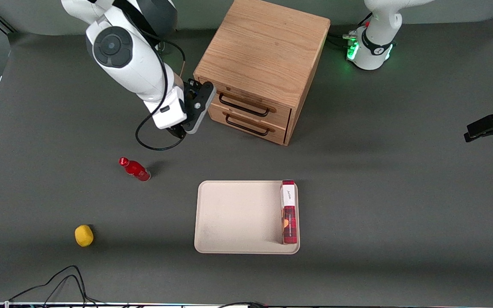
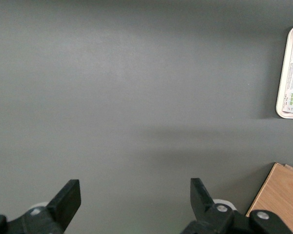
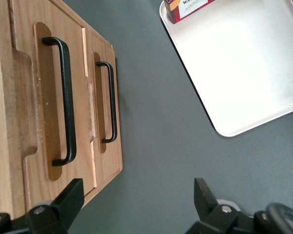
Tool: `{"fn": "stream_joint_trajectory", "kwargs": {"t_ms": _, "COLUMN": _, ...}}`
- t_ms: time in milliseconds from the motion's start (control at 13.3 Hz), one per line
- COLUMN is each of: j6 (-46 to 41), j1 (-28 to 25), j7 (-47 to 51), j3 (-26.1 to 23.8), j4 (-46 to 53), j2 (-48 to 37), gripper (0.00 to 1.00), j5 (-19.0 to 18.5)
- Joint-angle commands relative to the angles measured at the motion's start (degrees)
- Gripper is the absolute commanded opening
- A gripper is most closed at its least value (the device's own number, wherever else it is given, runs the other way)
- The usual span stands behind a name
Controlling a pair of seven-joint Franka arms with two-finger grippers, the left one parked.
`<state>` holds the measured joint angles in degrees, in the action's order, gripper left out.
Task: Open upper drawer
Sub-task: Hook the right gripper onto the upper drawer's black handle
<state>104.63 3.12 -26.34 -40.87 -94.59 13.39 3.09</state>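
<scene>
1. Front view: the gripper [image 1: 181, 129] hangs high just beside the cabinet [image 1: 263, 51], toward the working arm's end of the desk [image 1: 400, 192]. The upper drawer [image 1: 248, 104] sits shut above the lower drawer [image 1: 246, 123].
2. Right wrist view: the jaws stand wide with nothing between them. The upper drawer's handle [image 3: 63, 100] is near, probably not yet between the fingers [image 3: 68, 200]. Centre on its bar, close, then pull straight out.

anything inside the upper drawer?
Cannot tell: the upper drawer is shut, so its front and black handle hide the inside. The open gripper hangs beside the cabinet, not on the handle.
</scene>
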Motion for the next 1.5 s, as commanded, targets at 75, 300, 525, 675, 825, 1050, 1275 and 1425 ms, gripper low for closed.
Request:
{"fn": "stream_joint_trajectory", "kwargs": {"t_ms": 75, "j6": 3.12, "j1": -3.20, "j7": -0.30, "j3": 0.27, "j4": 0.72, "j2": 2.95, "gripper": 1.00, "j5": -2.21}}
{"fn": "stream_joint_trajectory", "kwargs": {"t_ms": 300, "j6": 5.23, "j1": -4.87, "j7": 2.77, "j3": 0.27, "j4": 0.72, "j2": 4.45, "gripper": 1.00, "j5": -2.21}}
{"fn": "stream_joint_trajectory", "kwargs": {"t_ms": 525, "j6": 6.55, "j1": -6.28, "j7": 6.19, "j3": 0.35, "j4": 0.55, "j2": 5.60, "gripper": 1.00, "j5": -2.21}}
{"fn": "stream_joint_trajectory", "kwargs": {"t_ms": 675, "j6": 7.69, "j1": -6.55, "j7": 7.09, "j3": 0.36, "j4": 0.29, "j2": 6.38, "gripper": 1.00, "j5": -2.30}}
{"fn": "stream_joint_trajectory", "kwargs": {"t_ms": 825, "j6": 8.57, "j1": -7.68, "j7": 8.75, "j3": 0.53, "j4": 0.20, "j2": 7.35, "gripper": 1.00, "j5": -2.39}}
{"fn": "stream_joint_trajectory", "kwargs": {"t_ms": 1050, "j6": 8.66, "j1": -8.13, "j7": 11.13, "j3": 0.36, "j4": -0.85, "j2": 7.36, "gripper": 1.00, "j5": -3.53}}
{"fn": "stream_joint_trajectory", "kwargs": {"t_ms": 1275, "j6": 8.58, "j1": -8.83, "j7": 12.10, "j3": 0.18, "j4": -2.26, "j2": 6.74, "gripper": 1.00, "j5": -3.44}}
{"fn": "stream_joint_trajectory", "kwargs": {"t_ms": 1425, "j6": 8.31, "j1": -9.61, "j7": 12.62, "j3": 0.01, "j4": -2.70, "j2": 6.83, "gripper": 1.00, "j5": -3.44}}
